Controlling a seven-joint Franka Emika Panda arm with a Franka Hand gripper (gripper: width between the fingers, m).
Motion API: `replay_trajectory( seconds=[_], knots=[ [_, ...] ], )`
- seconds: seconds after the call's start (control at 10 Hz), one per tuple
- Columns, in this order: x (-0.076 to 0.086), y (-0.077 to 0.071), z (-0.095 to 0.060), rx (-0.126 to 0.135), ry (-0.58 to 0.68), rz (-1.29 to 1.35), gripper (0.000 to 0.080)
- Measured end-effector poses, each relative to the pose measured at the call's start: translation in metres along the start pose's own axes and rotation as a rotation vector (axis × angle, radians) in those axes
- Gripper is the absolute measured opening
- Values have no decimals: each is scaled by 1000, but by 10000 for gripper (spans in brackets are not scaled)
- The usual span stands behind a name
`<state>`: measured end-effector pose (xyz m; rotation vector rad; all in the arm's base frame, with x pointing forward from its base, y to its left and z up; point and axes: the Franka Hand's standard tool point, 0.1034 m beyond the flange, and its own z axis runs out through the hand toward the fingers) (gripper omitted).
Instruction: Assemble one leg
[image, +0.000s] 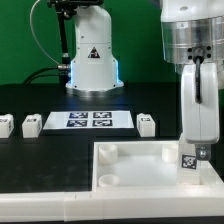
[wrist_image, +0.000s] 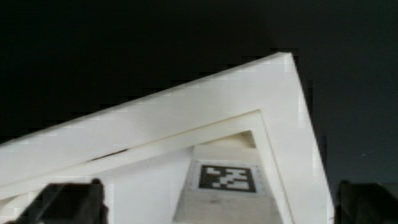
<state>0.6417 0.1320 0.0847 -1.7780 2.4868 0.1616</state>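
Note:
A small white leg (image: 189, 156) with a black-and-white tag stands upright at the near corner of the large white square panel (image: 130, 172), at the exterior view's right. My gripper (image: 190, 148) hangs straight over it. In the wrist view the leg (wrist_image: 228, 180) lies between my gripper's (wrist_image: 217, 206) two dark fingers (wrist_image: 71, 202), with a gap showing on each side, so the jaws stand open around it. The panel's corner (wrist_image: 214, 110) fills that view behind the leg. Whether the leg's foot sits in the corner socket is hidden.
Three more small white legs lie on the black table: two at the exterior view's left (image: 5, 124) (image: 31, 126) and one nearer the middle (image: 147, 124). The marker board (image: 90, 120) lies between them. The arm's base (image: 92, 60) stands behind it.

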Motion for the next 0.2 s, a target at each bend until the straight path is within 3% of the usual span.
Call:
replay_trajectory(
  seconds=[0.2],
  knots=[
    [0, 0, 0, 0, 0, 0, 649]
  ],
)
